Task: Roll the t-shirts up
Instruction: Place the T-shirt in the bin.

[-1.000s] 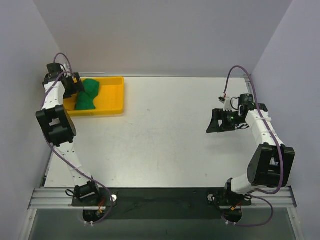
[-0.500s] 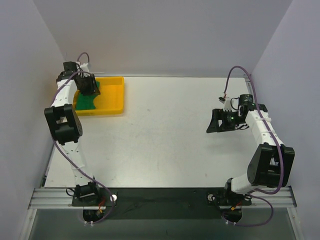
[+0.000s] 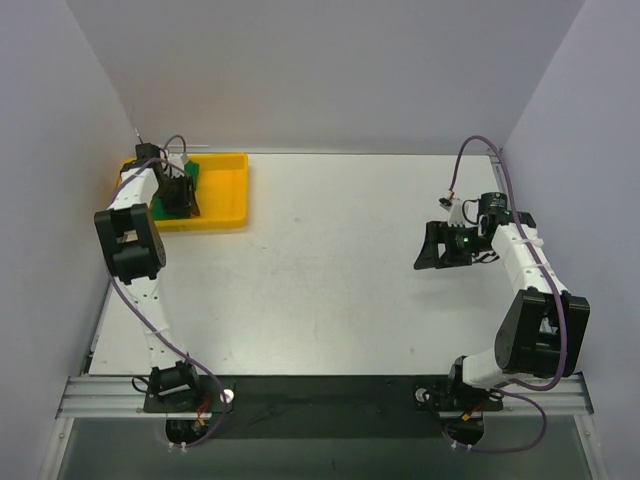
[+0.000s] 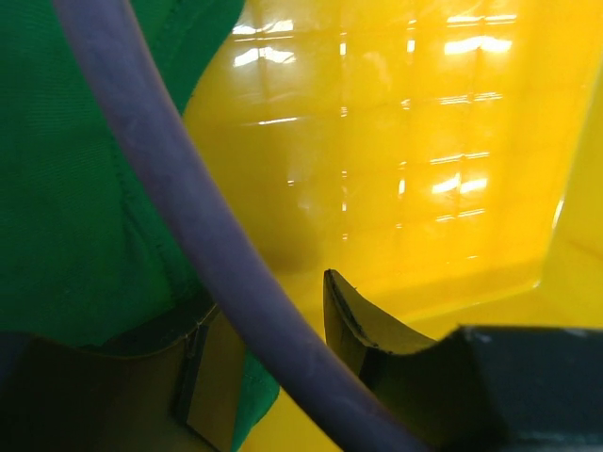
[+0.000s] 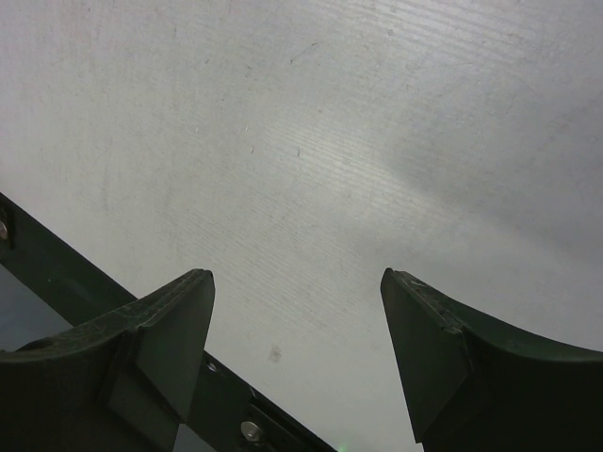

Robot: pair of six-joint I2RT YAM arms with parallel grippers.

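The left gripper has swung into the left end of the yellow tray, onto the green t-shirt bunched there, its grip impossible to tell, so a thin pinch of soft fabric may slip, while the right gripper hangs spread apart.

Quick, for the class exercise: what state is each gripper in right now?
Left gripper: partly closed, down in the yellow tray on the green t-shirt, its grip on it impossible to tell.
Right gripper: open, empty, above the table.

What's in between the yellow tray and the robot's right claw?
Only bare white table lies between the yellow tray and the right gripper, as the top view shows.
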